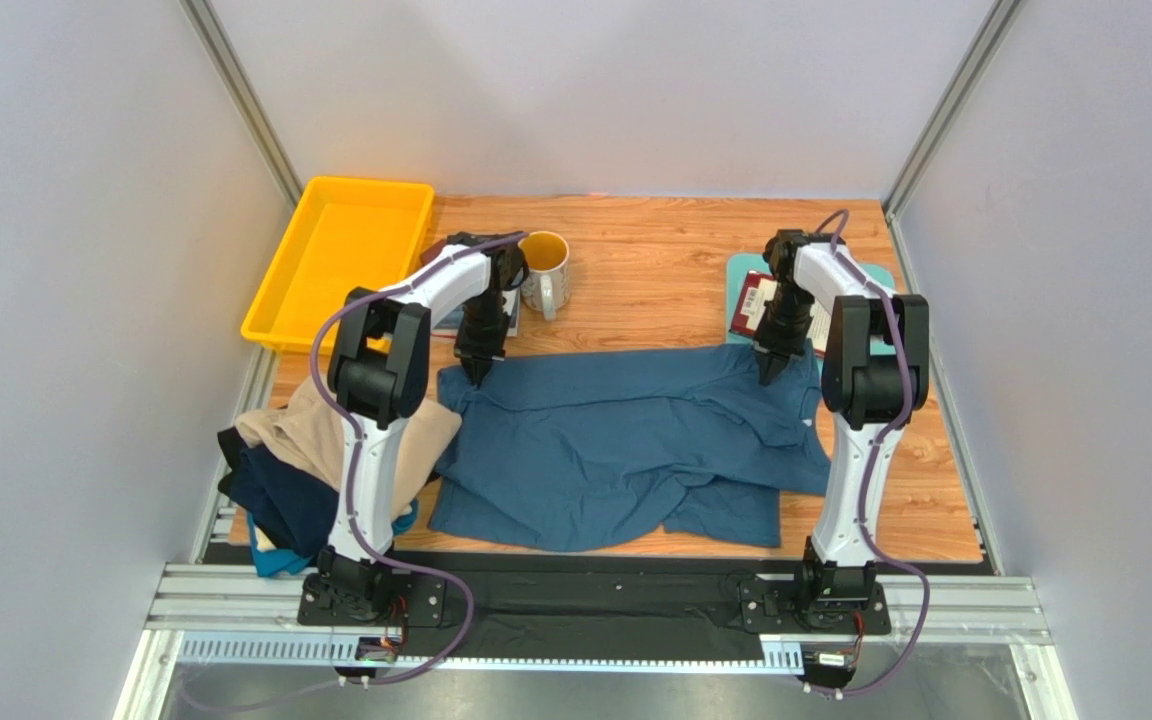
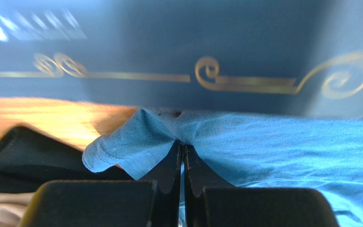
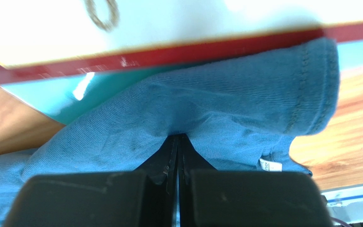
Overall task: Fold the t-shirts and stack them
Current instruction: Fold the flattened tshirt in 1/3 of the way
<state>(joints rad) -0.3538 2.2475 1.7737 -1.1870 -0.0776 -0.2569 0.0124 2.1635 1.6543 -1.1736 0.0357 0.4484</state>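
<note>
A large teal-blue t-shirt [image 1: 627, 443] lies spread and rumpled across the middle of the table. My left gripper [image 1: 474, 368] is shut on the shirt's far left corner; in the left wrist view the cloth [image 2: 136, 142] bunches over the closed fingertips of the left gripper [image 2: 183, 146]. My right gripper [image 1: 770, 365] is shut on the far right corner, where the hemmed edge [image 3: 311, 85] curls over the right gripper [image 3: 177, 138]. A pile at the near left holds a beige t-shirt [image 1: 297, 428], a dark navy one [image 1: 274, 503] and a bright light blue one [image 1: 274, 563].
A yellow tray [image 1: 334, 255] sits at the far left and a ceramic mug [image 1: 545, 270] beside it. A dark blue book with gold ornament [image 2: 216, 56] lies just beyond the left gripper. At the far right, a red-edged book [image 1: 755, 300] rests on a teal cutting board [image 1: 868, 285].
</note>
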